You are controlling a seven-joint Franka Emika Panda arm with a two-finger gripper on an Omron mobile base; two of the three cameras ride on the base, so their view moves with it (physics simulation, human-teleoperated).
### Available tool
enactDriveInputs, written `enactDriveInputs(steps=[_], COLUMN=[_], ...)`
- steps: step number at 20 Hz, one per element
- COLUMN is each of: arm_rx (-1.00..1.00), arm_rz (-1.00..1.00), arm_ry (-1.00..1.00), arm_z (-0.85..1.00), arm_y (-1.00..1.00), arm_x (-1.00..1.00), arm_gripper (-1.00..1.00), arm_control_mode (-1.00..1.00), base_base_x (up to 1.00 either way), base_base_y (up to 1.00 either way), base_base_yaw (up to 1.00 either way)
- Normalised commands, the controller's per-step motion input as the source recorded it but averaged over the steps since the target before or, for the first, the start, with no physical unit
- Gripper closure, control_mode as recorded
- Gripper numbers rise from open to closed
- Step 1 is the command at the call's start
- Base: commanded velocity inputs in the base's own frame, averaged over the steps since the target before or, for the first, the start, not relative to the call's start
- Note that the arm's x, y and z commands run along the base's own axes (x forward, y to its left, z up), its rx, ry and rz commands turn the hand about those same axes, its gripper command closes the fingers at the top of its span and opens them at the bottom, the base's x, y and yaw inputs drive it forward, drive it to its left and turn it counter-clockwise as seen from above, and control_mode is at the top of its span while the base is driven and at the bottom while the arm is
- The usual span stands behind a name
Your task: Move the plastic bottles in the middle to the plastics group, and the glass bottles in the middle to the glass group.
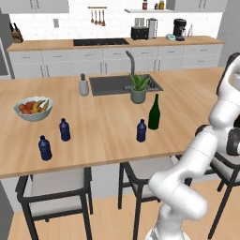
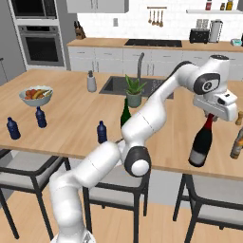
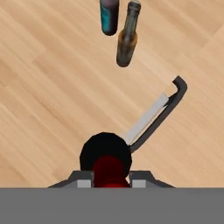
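Gripper (image 2: 211, 116) clenched on neck of black bottle (image 2: 200, 144), carried upright over counter (image 2: 71, 118) near right edge, just left of glass group (image 2: 237, 142); next: lower beside group, release, return for green bottle (image 1: 153, 112).

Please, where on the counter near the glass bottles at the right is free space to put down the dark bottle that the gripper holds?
The gripper holds the near-black bottle by its neck. In the hand view, bare wood spreads left of the brown bottle and the teal-labelled bottle, and below them towards the chair back. It is crowded only close around those two bottles.
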Motion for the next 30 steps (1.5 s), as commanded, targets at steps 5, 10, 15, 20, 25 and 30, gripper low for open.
enactDriveInputs(steps=[5,10,15,20,25,30], arm_rx=[-0.25,-0.16,-0.21,-0.21,-0.15,-0.14], arm_rz=[0.00,0.00,0.00,0.00,0.00,0.00], arm_ry=[-0.33,-0.09,-0.05,-0.12,-0.14,-0.14], arm_z=[-0.48,-0.13,-0.14,-0.23,-0.32,-0.38], arm_y=[0.04,0.29,0.36,0.25,0.08,-0.02], arm_x=[-0.05,0.00,0.00,0.01,0.13,0.15], arm_gripper=[1.00,1.00,1.00,1.00,1.00,1.00], arm_control_mode=[-1.00,-1.00,-1.00,-1.00,-1.00,-1.00], base_base_x=[0.00,0.00,0.00,0.00,0.00,0.00], base_base_y=[0.00,0.00,0.00,0.00,0.00,0.00], base_base_yaw=[0.00,0.00,0.00,0.00,0.00,0.00])
